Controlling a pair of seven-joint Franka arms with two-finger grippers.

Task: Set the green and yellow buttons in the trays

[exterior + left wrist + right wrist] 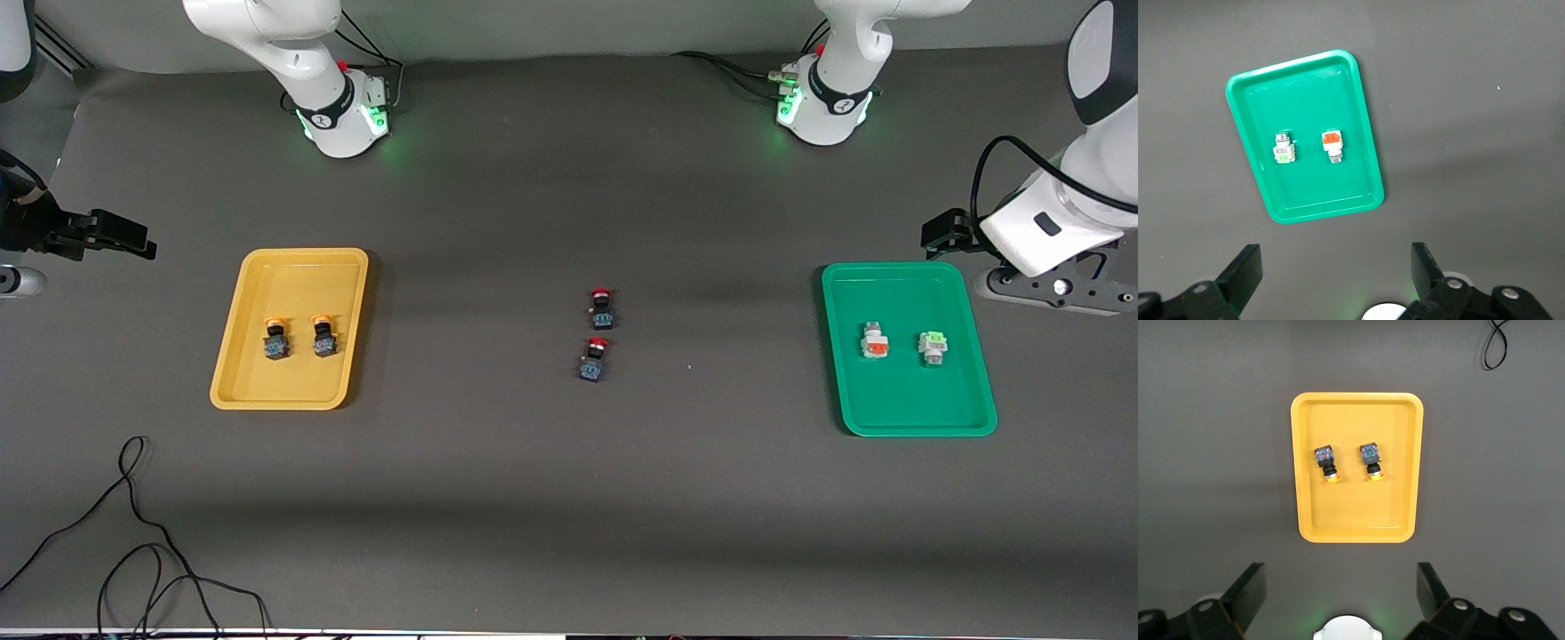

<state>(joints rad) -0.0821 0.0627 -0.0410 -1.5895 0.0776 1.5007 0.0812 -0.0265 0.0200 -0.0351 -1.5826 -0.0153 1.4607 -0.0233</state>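
Observation:
Two yellow-capped buttons [276,340] [324,338] lie side by side in the yellow tray [293,276] toward the right arm's end of the table. Two white buttons lie in the green tray [898,293] toward the left arm's end, one with an orange-red face [876,341] and one with a green face [932,347]. My left gripper [1336,273] hangs open and empty high beside the green tray [1311,87]. My right gripper [1341,590] hangs open and empty high beside the yellow tray [1358,420]. Both arms wait at the table's ends.
Two red-capped black-and-blue switches [601,308] [595,359] lie on the dark mat midway between the trays. A loose black cable [133,551] curls on the mat near the front camera at the right arm's end.

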